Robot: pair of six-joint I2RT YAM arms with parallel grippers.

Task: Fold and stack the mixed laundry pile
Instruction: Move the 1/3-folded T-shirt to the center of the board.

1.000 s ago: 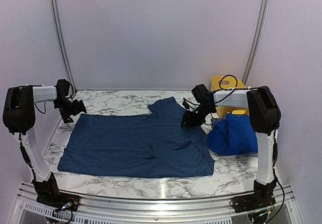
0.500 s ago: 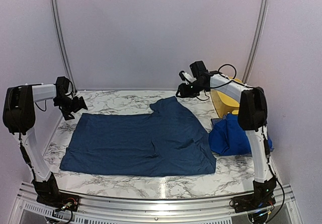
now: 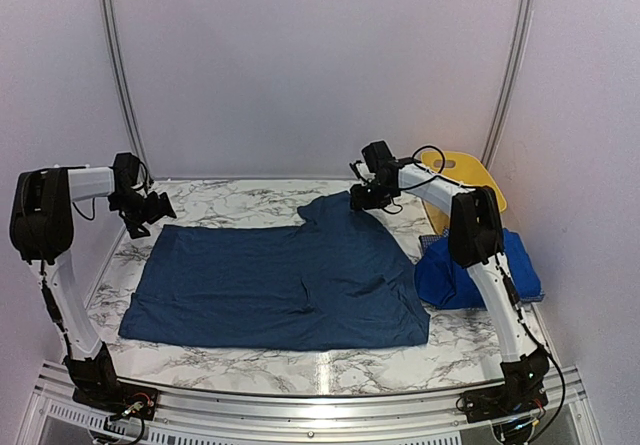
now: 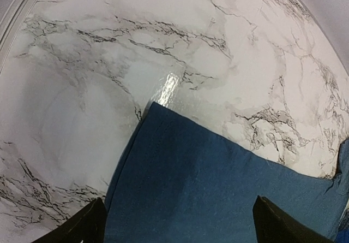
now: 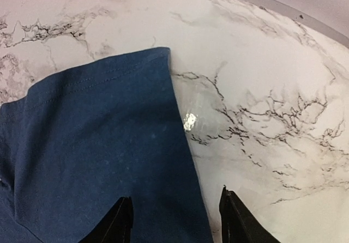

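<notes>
1. A dark denim-blue garment (image 3: 280,285) is seen spread flat across the middle of a white marble table (image 3: 230,205), with one sleeve reaching toward the far edge.
2. A bright royal-blue garment (image 3: 455,275) is bunched just beside the dark garment's right edge, with a yellow tub (image 3: 470,170) behind it at the far right corner.
3. The left gripper (image 3: 160,208) is held over the dark garment's far left corner. In the wrist view its fingers (image 4: 82,229) are spread wide and nothing is gripped.
4. The right gripper (image 3: 358,197) is held over the sleeve's far end. Its fingers (image 5: 121,221) are parted too, with the cloth's edge lying loose between them.
</notes>
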